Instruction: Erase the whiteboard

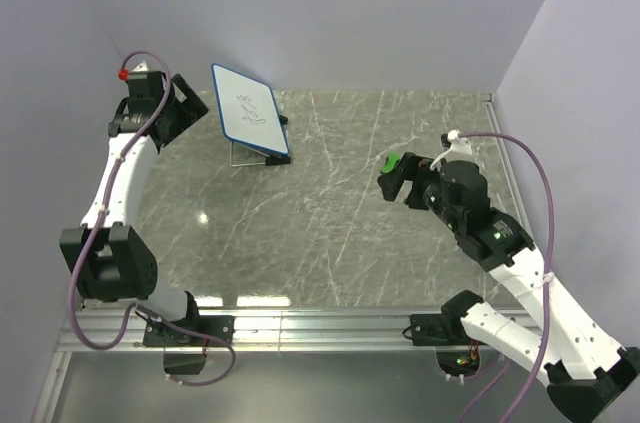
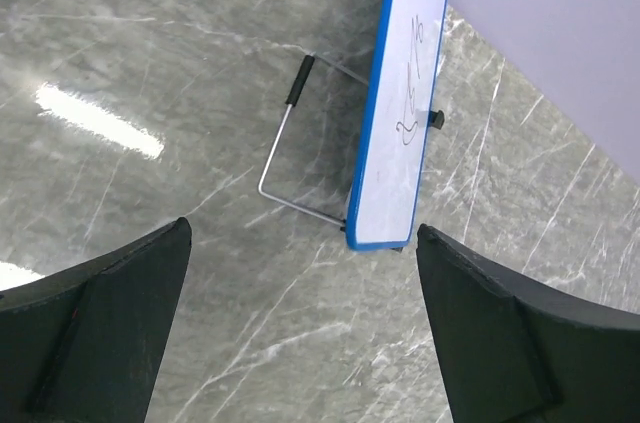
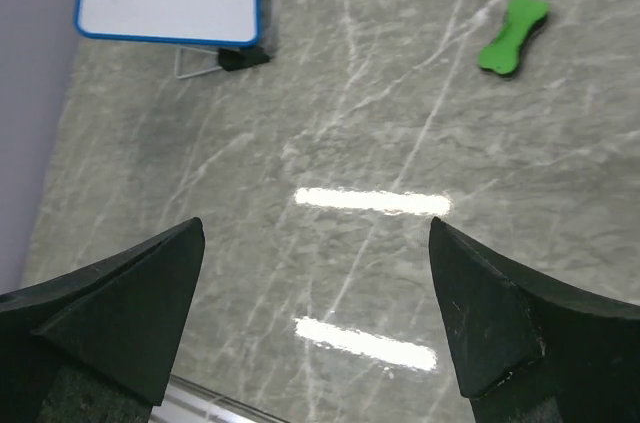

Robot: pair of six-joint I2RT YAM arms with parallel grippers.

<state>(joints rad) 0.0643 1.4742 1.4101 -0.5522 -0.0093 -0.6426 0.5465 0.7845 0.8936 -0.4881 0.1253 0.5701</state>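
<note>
Only faint dark scribbles, legible as no word, were seen on the whiteboard (image 1: 250, 111), which was propped tilted on its wire stand (image 2: 290, 158) at the table's (image 1: 330, 233) far left. The green eraser (image 3: 513, 35) was shown whole only in the right wrist view. The left gripper (image 2: 302, 238) and the right gripper (image 3: 315, 233) were spread wide, and nothing was held.

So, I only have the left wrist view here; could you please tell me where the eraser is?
Observer: A small green bow-tie-shaped eraser lies flat on the grey marbled table, to the right of the blue-rimmed white whiteboard.
Operator: Is it touching the board?
Observer: No, bare table separates them.
Operator: Is the right gripper holding anything?
Observer: No, its jaws stand open and empty above the table.
</note>
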